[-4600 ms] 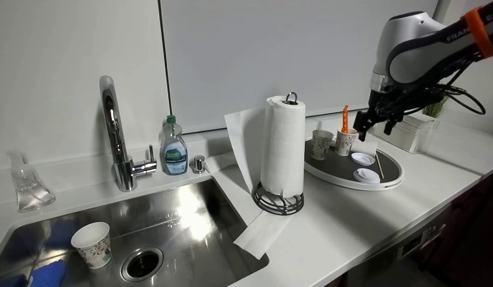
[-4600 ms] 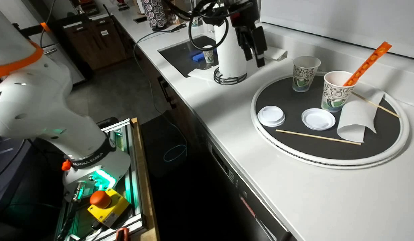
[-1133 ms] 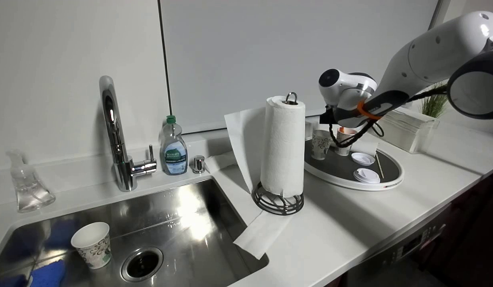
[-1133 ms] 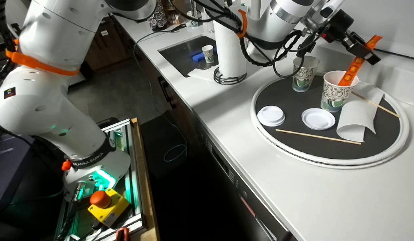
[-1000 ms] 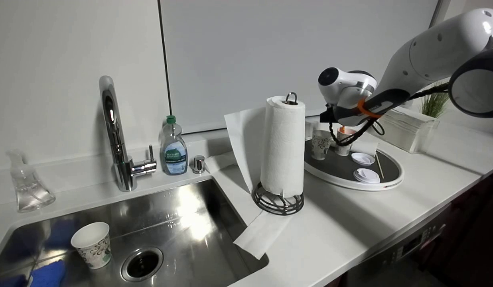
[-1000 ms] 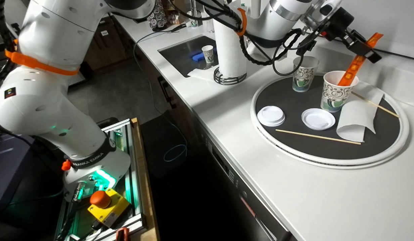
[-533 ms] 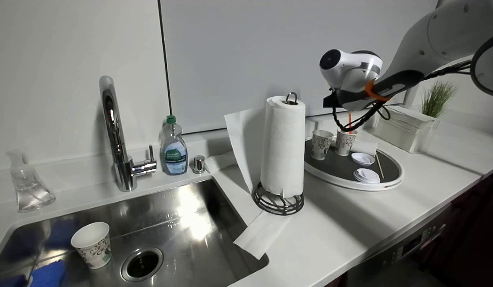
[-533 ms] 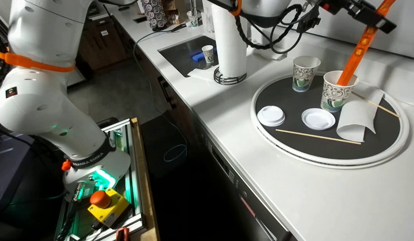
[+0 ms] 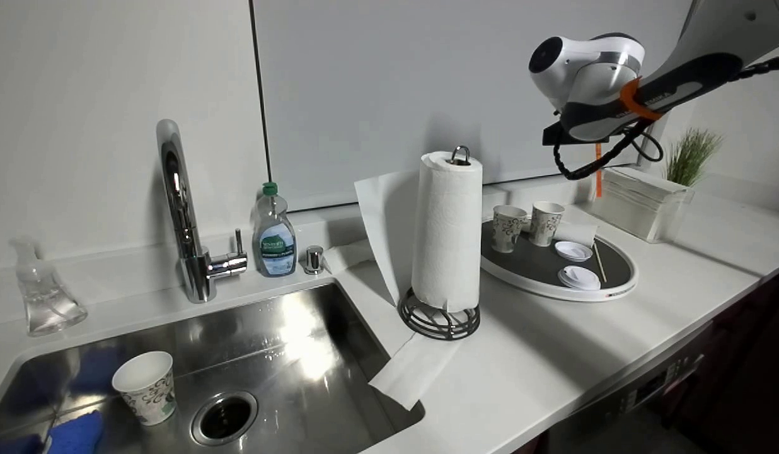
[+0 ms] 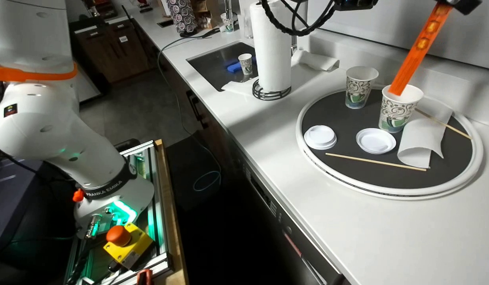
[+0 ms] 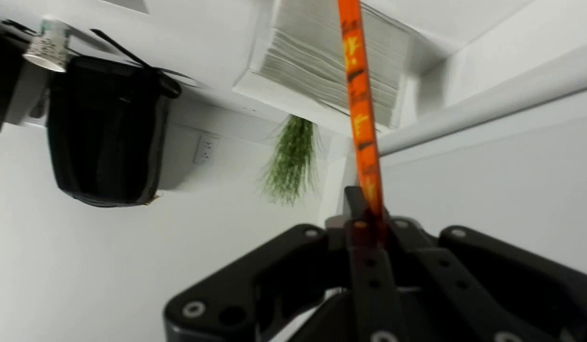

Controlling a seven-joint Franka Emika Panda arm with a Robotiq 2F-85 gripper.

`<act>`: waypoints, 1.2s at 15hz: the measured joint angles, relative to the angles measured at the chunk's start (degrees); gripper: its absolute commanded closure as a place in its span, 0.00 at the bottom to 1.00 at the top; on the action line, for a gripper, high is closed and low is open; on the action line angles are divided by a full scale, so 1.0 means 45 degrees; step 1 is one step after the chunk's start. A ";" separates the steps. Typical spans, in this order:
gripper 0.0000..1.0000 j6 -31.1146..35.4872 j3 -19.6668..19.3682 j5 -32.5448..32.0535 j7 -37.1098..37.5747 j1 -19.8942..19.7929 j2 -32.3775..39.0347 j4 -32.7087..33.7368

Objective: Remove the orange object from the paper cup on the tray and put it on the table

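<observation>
My gripper [image 11: 372,216] is clenched on the orange stick [image 11: 359,95], one of its fingers [image 11: 354,202] on each side, and the stick's lower length hangs in the air beneath it. In the wrist view the stick runs from my grip to the edge of the picture. In an exterior view my arm [image 9: 600,82] hides most of the gripper, yet a clear gap shows there between the stick [image 9: 599,183] and the paper cup [image 9: 546,226] (where the two overlap for a camera, it is only the line of sight). So the stick is out of the cup, above the level of the tray [image 10: 347,176].

The cup stands upright on that tray, lower than my gripper, and a second cup [image 10: 358,90] is near it, farther from my gripper. Around them lie white lids [image 10: 320,137], thin wooden sticks [image 10: 375,161] and a curled sheet of paper [image 10: 422,140]. The tray rests on the white table [image 10: 387,237], well below my fingers.

Beyond the stick, in the wrist view, there is a stack of folded paper [image 11: 317,61], and past it a green plant [image 11: 292,164]. Across the tray from my gripper stands the paper towel roll [image 9: 449,233]. Farther off again is the sink [image 9: 301,410], with a third cup [image 9: 147,388] and a blue sponge [image 9: 77,432] in it; a soap bottle [image 9: 277,246] stands beside it.
</observation>
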 measured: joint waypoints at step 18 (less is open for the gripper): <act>0.22 -0.3224 0.2210 0.2963 0.0726 -0.2372 0.0086 -0.2733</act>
